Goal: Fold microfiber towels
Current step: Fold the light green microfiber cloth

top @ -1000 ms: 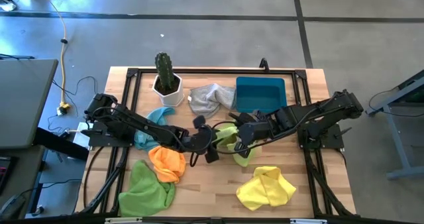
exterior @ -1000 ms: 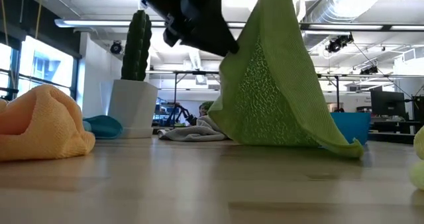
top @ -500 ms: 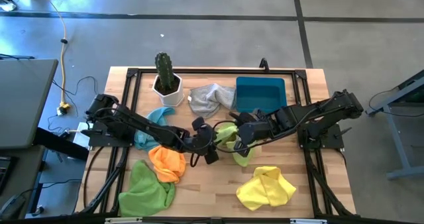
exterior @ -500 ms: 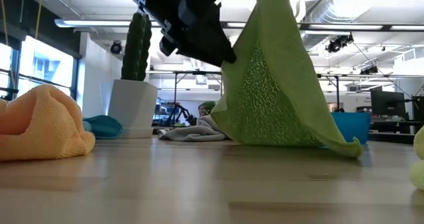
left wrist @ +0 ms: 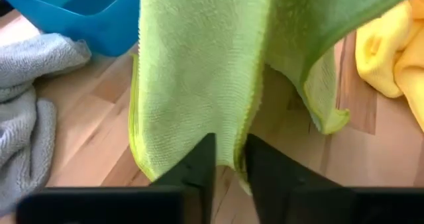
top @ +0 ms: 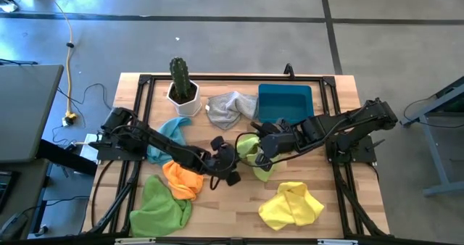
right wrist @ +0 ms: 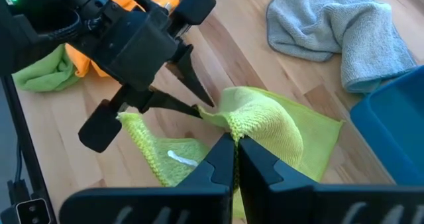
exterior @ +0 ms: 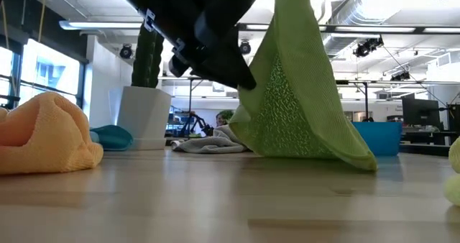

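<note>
Closing on the hanging lime cloth's [exterior: 302, 99] edge, left gripper [left wrist: 230, 159] joins right gripper [right wrist: 235, 151], already pinching it aloft for spreading.

The lime towel [left wrist: 199, 85] is a soft cloth with a fine looped weave. The worktop [right wrist: 225, 58] is smooth pale wood. The bin [left wrist: 79, 15] is smooth blue plastic.

lime green towel [exterior: 302, 106] top cut off (low view), grip unseen
</note>
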